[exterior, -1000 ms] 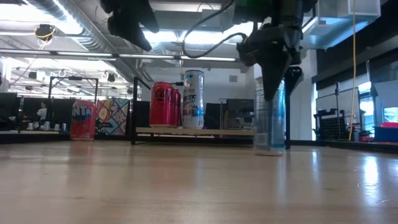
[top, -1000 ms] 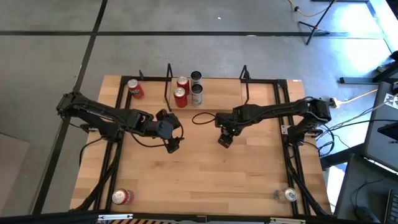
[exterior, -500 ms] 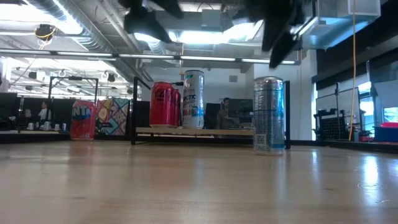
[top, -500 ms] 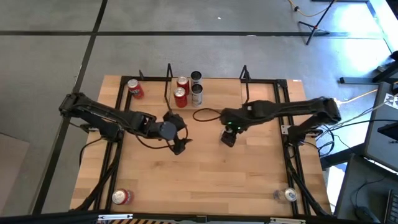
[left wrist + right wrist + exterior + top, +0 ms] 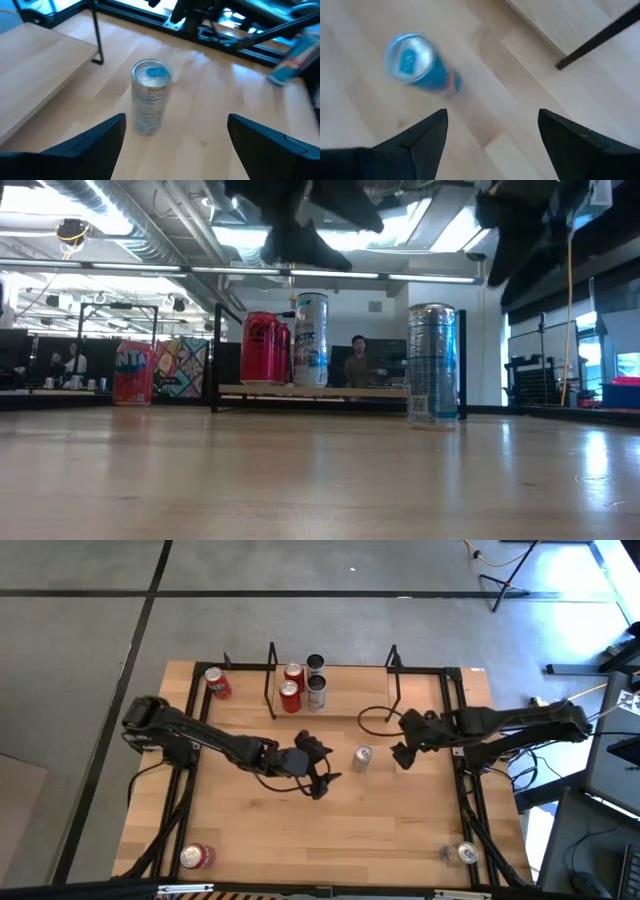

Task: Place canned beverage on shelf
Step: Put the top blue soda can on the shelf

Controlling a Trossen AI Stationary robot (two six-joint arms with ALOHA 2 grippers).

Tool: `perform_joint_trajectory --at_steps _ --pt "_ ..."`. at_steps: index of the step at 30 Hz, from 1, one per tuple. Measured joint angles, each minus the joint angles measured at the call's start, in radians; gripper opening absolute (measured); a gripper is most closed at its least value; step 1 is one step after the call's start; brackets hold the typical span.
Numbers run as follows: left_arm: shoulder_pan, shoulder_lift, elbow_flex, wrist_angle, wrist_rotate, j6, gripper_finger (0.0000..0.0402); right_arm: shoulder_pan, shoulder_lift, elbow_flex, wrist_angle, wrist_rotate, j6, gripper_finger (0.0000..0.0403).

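A silver-and-blue can (image 5: 362, 757) stands upright on its base on the tabletop, in front of the shelf (image 5: 345, 700); it also shows in the low view (image 5: 432, 365). My left gripper (image 5: 324, 769) is open and empty, just left of the can, which its wrist view shows ahead between the fingers (image 5: 150, 97). My right gripper (image 5: 399, 740) is open and empty, just right of the can, which also shows in the right wrist view (image 5: 419, 62). Both grippers hang above can height in the low view.
On the left end of the shelf stand two red cans (image 5: 291, 686) and two pale cans (image 5: 316, 678). A red can (image 5: 217, 682) stands left of the shelf. Near the front edge stand a red can (image 5: 195, 856) and a silver can (image 5: 462, 853). A black cable (image 5: 375, 720) loops over the shelf.
My right gripper has come off the silver-and-blue can, risen, and drawn back toward the table's right edge. The can stays upright where it was set. My left gripper has gone toward the table's right edge, up to the can.
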Motion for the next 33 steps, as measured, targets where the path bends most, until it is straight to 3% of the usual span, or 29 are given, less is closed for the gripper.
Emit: perform_joint_trajectory --at_steps 6,11,17,24,33 --pt "0.017 0.134 0.0 0.169 0.065 -0.017 0.0345 -0.011 -0.04 -0.245 0.388 -0.015 0.02 0.0294" --pt "0.027 0.194 0.0 0.208 0.044 -0.114 0.0345 -0.011 -0.006 -0.349 0.534 0.074 0.056 0.0294" --pt "0.059 0.224 -0.001 0.202 -0.033 -0.135 0.0345 -0.011 0.063 -0.388 0.707 0.107 0.079 0.0294" --pt "0.09 0.233 0.001 0.198 -0.064 -0.039 0.0345 -0.011 0.125 -0.388 0.855 0.093 0.071 0.0294" --pt "0.102 0.23 0.001 0.08 -0.087 -0.054 0.0345 -0.012 0.145 -0.388 0.849 0.013 0.052 0.0294"
